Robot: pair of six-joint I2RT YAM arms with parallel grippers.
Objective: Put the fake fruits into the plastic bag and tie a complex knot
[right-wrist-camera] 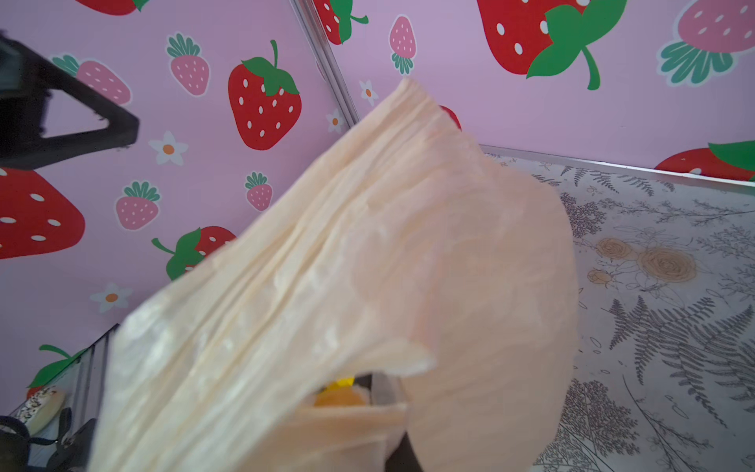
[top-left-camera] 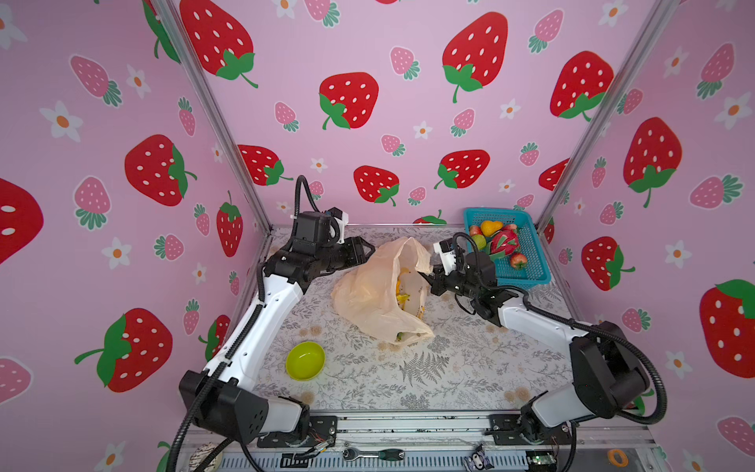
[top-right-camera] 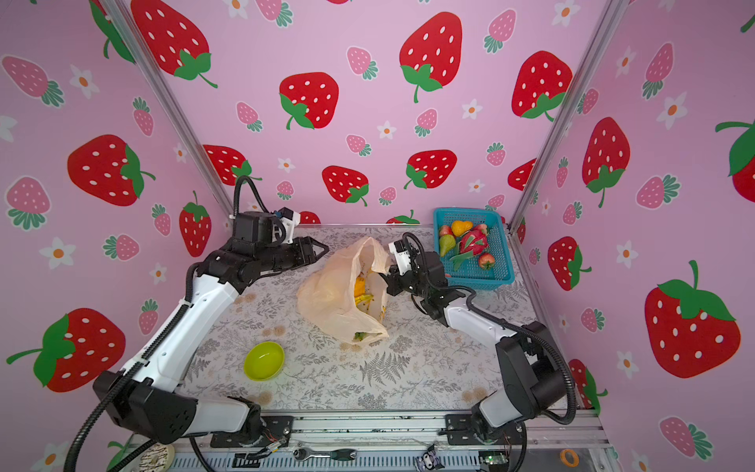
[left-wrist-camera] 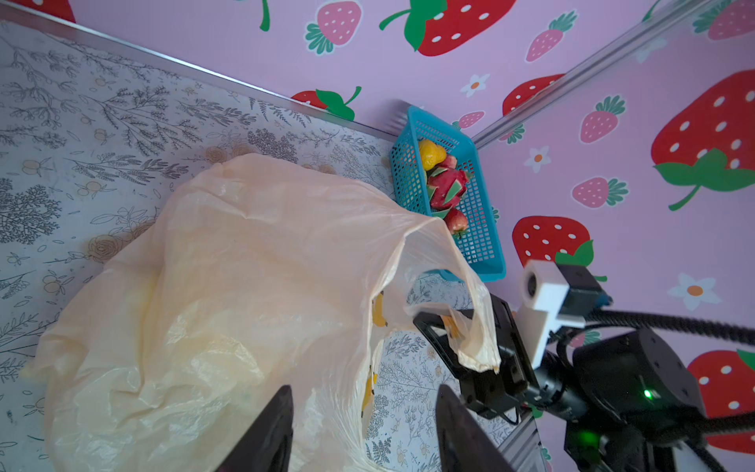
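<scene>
Black left tool (top-left-camera: 369, 250) hangs released just beside the plastic bag (top-left-camera: 367, 294), slumped on the bench (top-left-camera: 449, 359) with yellow fruit (top-left-camera: 398, 286) inside; right tool (top-left-camera: 429, 274) clenches its rim, likely holding the mouth open for fake fruits (top-left-camera: 504, 242) waiting in the teal basket (top-left-camera: 533, 261).

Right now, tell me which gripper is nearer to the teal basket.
Right. The right gripper is just left of the teal basket, shut on the plastic bag at its rim. The left gripper hangs open across the bag, farther away.
</scene>
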